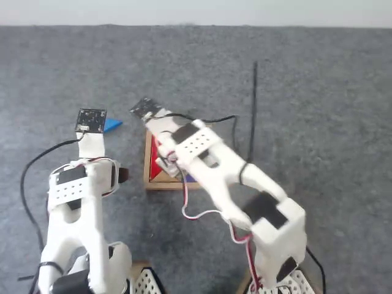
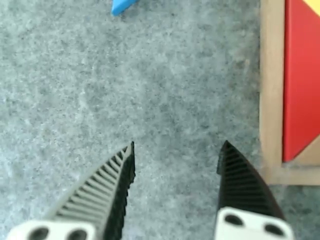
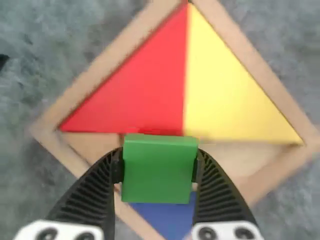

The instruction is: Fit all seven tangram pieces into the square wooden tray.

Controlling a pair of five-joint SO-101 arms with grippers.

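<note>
The square wooden tray [image 3: 100, 65] holds a red triangle [image 3: 140, 95] and a yellow triangle [image 3: 225, 95] side by side, with a dark blue piece [image 3: 170, 222] at the near corner. My right gripper [image 3: 157, 160] is shut on a green square [image 3: 157, 170], held just above the tray's bare wood beside the red triangle. In the high view the right arm hides most of the tray [image 1: 147, 160]. My left gripper [image 2: 178, 150] stands open over the carpet next to the tray's rim [image 2: 270, 90]. A light blue piece [image 2: 121, 6] lies on the carpet beyond it, away from the tray [image 1: 113, 125].
Grey carpet covers the whole table. A black cable [image 1: 253, 110] runs back from the right arm, past the tray's right side. Another cable [image 1: 27, 184] loops by the left arm's base.
</note>
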